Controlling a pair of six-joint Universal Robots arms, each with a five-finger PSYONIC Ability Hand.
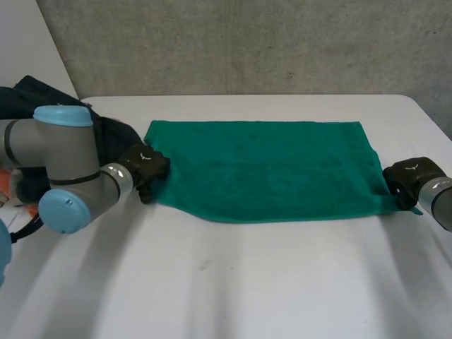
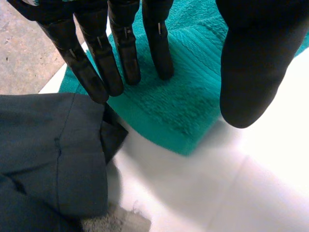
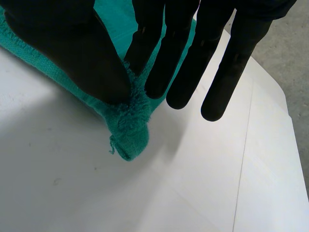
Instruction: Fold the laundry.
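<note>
A green towel lies flat across the middle of the white table. My left hand is at its near left corner. Its straight fingers rest over the towel's corner, the thumb stands apart from them, and nothing is pinched between. At the near right corner is my right hand. There its thumb pinches the frayed corner of the towel against a finger, while the other fingers point straight down past the cloth.
A pile of dark garments lies at the table's left, close behind my left hand and touching the towel's left edge. A grey concrete wall runs behind the table.
</note>
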